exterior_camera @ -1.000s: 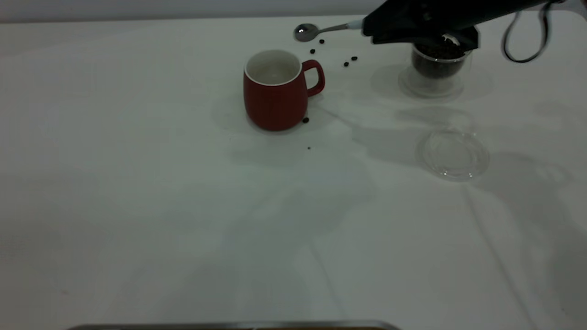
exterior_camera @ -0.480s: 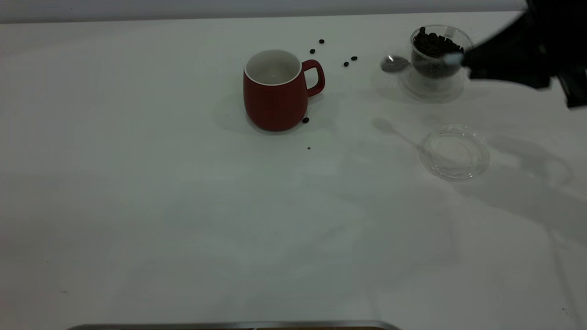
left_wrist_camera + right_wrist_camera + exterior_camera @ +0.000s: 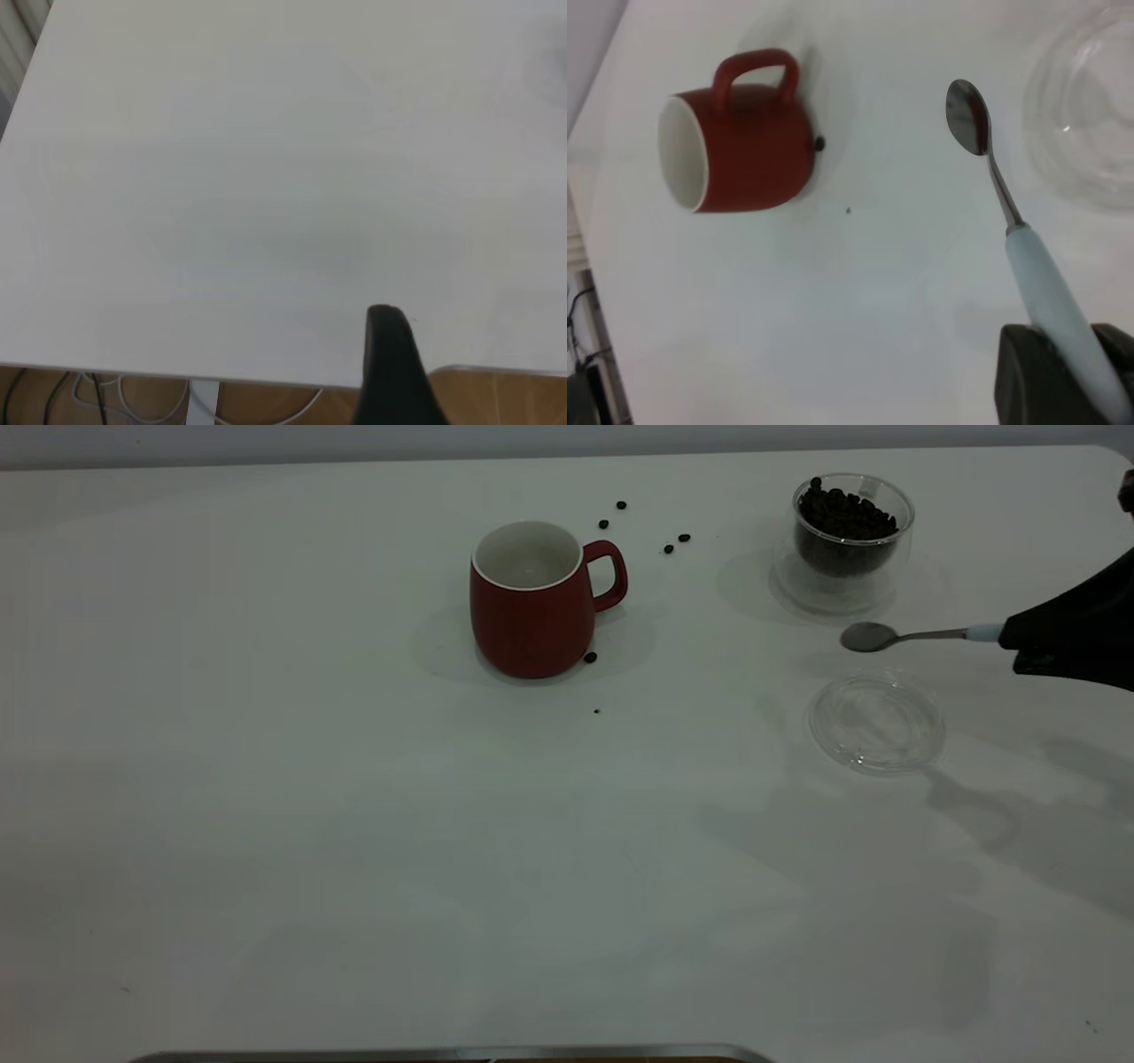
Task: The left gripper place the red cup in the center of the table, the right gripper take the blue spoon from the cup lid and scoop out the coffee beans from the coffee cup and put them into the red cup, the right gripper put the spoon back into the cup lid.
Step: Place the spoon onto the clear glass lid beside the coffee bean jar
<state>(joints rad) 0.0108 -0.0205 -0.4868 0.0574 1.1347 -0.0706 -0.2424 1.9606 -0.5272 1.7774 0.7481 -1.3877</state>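
The red cup [image 3: 532, 598] stands upright near the table's middle, its handle toward the right, and also shows in the right wrist view [image 3: 740, 142]. A clear glass coffee cup [image 3: 846, 531] full of beans stands at the far right. The clear cup lid [image 3: 877, 722] lies in front of it and shows in the right wrist view [image 3: 1090, 115]. My right gripper [image 3: 1019, 642] [image 3: 1067, 354] at the right edge is shut on the blue spoon's handle [image 3: 1045, 292]. The spoon [image 3: 904, 636] is held level above the table between coffee cup and lid, its bowl empty. My left gripper [image 3: 390, 372] is over the table's near edge.
Several loose coffee beans lie on the table: two behind the red cup [image 3: 611, 514], two to its right [image 3: 675, 543], one at its base [image 3: 590, 657]. A metal rim [image 3: 443, 1056] shows at the front edge.
My right gripper has carried the spoon from behind the red cup rightward past the coffee cup, then toward the front, to just behind the lid. The coffee cup is uncovered now.
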